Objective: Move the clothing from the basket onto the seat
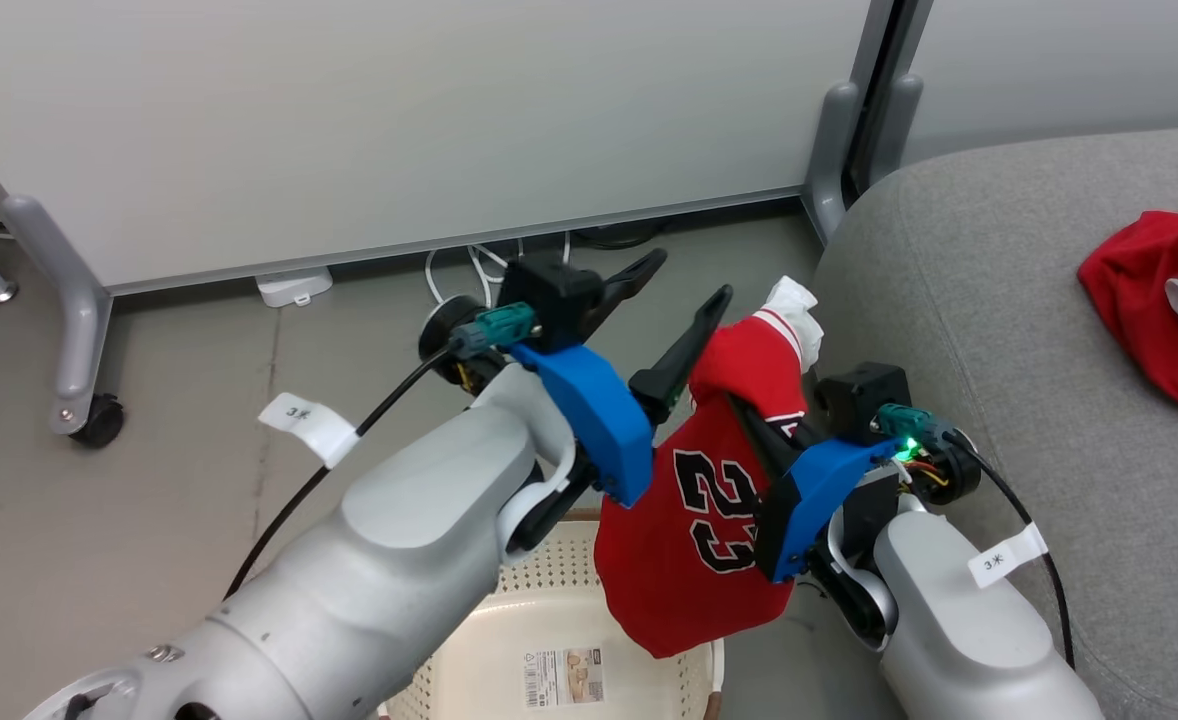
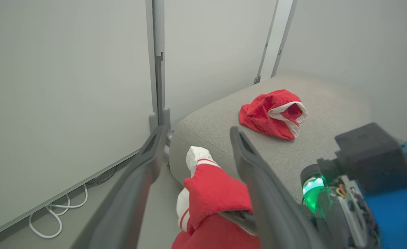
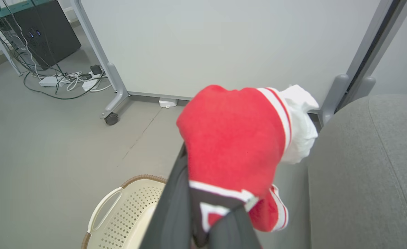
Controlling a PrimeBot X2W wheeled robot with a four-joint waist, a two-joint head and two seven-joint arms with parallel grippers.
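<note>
Two grippers, both raised between basket and seat; contents listed from the jaws outward.

1. Left gripper [image 1: 691,275]: jaws spread wide, holding nothing. Its dark fingers [image 2: 258,180] point up toward the partition panel [image 1: 399,120]. The bunched top of the jersey [image 1: 684,570] sits between them, close against the finger nearer the seat. Whether it touches cannot be told.

2. Right gripper [image 1: 754,425]: jaws closed on the jersey, fingertips buried in the cloth. A green light glows at its wrist.

3. Jersey: red with white trim, black 23 outlined in white, numeral toward the head camera. It is held clear in the air. A white bunch stands at the top above the clamped fingers, and the lower hem hangs over the basket's rim on the side nearest the seat.

4. Basket [image 1: 549,590]: cream, perforated, with a brown woven-look rim and a side handle. It stands on the floor [image 1: 149,480] beneath the arms, just beside the seat's left edge. A printed label [image 1: 564,678] lies on its bottom.

5. Seat [image 1: 999,400]: large grey fabric cushion at the robot's right. Its rounded left edge is near the hanging jersey.

6. Second garment [image 1: 1144,300]: red with a white band, crumpled on the seat's top, in from the left edge and well apart from the jersey.

7. Surroundings: pale partition panel on grey legs, one with a castor [image 1: 99,420], and cables [image 3: 73,76] on the floor by a panel leg.
</note>
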